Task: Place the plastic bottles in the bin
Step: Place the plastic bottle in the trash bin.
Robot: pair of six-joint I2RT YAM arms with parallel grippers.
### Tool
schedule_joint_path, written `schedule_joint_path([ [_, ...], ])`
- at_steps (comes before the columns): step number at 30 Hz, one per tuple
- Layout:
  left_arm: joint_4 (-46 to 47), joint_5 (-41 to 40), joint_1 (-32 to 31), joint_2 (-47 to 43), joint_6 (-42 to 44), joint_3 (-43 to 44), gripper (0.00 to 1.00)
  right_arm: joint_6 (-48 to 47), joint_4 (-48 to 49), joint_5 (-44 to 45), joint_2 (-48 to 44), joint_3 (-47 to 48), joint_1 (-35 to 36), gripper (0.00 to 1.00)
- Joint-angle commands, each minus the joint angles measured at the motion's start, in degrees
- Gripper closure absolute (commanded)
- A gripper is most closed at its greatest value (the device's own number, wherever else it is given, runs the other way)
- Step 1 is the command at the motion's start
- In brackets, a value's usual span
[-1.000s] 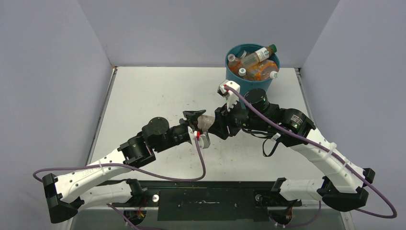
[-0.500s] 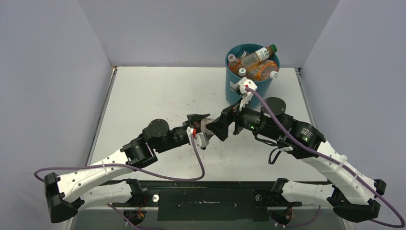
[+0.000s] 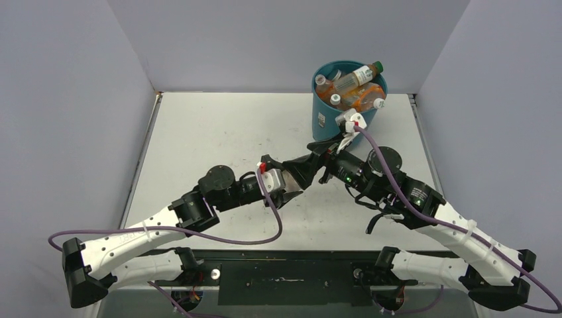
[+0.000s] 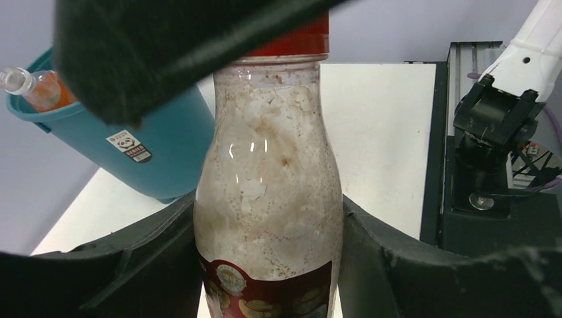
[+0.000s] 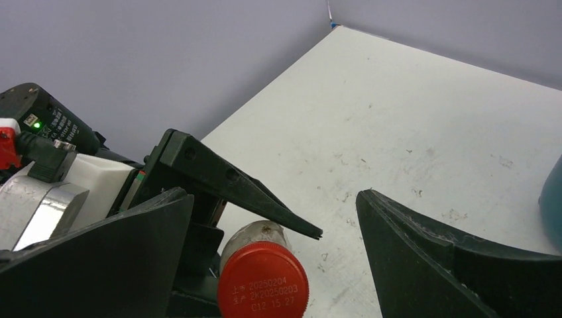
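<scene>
Left gripper (image 4: 265, 209): is pinching the red-capped bottle (image 4: 268, 165) around its lower body, one finger pressing in on each side.
Red-capped bottle: is upright between the left fingers, its neck and red cap (image 5: 263, 281) pointing up, crosswise to the fingers. Its clear wall is showing whitish smears, and a dark red label is showing at the lower end.
Right gripper (image 5: 275, 195): is standing spread wide, pinching nothing, and is facing the left gripper nearly head-on.
Cap against the right gripper: is sitting in the gap between the two spread fingers, nearer the finger on the left of the right wrist view. Whether either finger is touching it, I cannot tell.
Bin (image 3: 329, 126): is standing on the table (image 3: 212, 126) beyond both grippers, just behind the right wrist in the top view and apart from the held bottle. Its white sticker (image 4: 130, 146) is facing the left wrist camera.
Other bottles (image 3: 351, 86): are lying heaped inside the bin up to its rim, well apart from both grippers.
</scene>
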Motion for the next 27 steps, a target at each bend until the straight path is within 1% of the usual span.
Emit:
schedule_joint_path([
  [1, 2.8, -1.01, -0.35, 0.53, -4.99, 3.09, 1.0, 0.77, 4.47, 4.08, 0.53, -1.34, 2.43, 0.0],
  [5, 2.5, -1.29, -0.31, 1.07, -5.7, 3.38, 1.0, 1.38, 4.76, 5.79, 1.25, -1.77, 3.51, 0.07],
  [7, 2.5, -2.07, -0.31, 1.09, -6.09, 3.42, 1.0, 1.61, 4.43, 6.05, 1.53, -1.81, 3.54, 0.21],
  [9, 2.54, -2.61, -0.31, 0.97, -6.35, 3.44, 1.0, 1.98, 4.37, 6.4, 1.68, -1.94, 3.54, 0.44],
  [10, 2.65, -2.92, -0.31, 0.93, -6.58, 3.42, 1.0, 2.07, 4.14, 6.53, 1.83, -1.83, 3.52, 0.51],
  [11, 2.81, -3.29, -0.35, 0.84, -6.99, 3.4, 1.0, 2.18, 3.81, 6.58, 2.0, -1.6, 3.49, 0.53],
  [12, 2.92, -3.74, -0.31, 0.72, -7.35, 3.46, 1.0, 2.46, 3.34, 6.83, 2.21, -1.3, 3.51, 0.51],
  [13, 3.06, -4.12, -0.31, 0.68, -7.59, 3.44, 1.0, 2.88, 2.69, 7.34, 2.32, -1.05, 3.54, 0.4],
  [14, 3.29, -4.41, -0.31, 0.66, -7.8, 3.43, 1.0, 3.35, 2.13, 8.21, 2.29, -0.92, 3.54, 0.24],
  [15, 3.63, -4.71, -0.32, 0.58, -8.1, 3.32, 1.0, 3.63, 1.65, 9.23, 1.99, -1.1, 3.57, 0.15],
  [16, 4.01, -5.03, -0.35, 0.45, -8.38, 3.26, 1.0, 4.18, 1.49, 10.22, 1.46, -1.48, 3.54, 0.09],
  [18, 4.77, -5.27, -0.31, 0.19, -8.56, 2.8, 1.0, 4.76, 1.4, 11.84, 0.03, -2.67, 3.6, 0.05],
  [19, 5.09, -5.5, -0.31, 0.02, -8.61, 2.68, 1.0, 4.97, 1.47, 12.23, -0.58, -3.33, 3.62, 0.05],
  [21, 5.89, -6.19, -0.31, -0.47, -8.76, 2.26, 1.0, 5.35, 1.66, 12.48, -1.3, -4.21, 3.62, 0.08],
  [23, 6.75, -6.43, -0.31, -0.73, -8.81, 1.81, 1.0, 5.55, 2.05, 11.68, -1.37, -4.62, 3.58, 0.2],
  [25, 7.46, -6.57, -0.31, -0.97, -9.1, 1.58, 1.0, 6.0, 2.76, 10.55, -1.06, -4.92, 3.63, 0.36],
  [27, 7.92, -6.53, -0.31, -1.08, -9.19, 1.5, 1.0, 6.3, 3.36, 10.21, -0.67, -5.08, 3.59, 0.49],
])
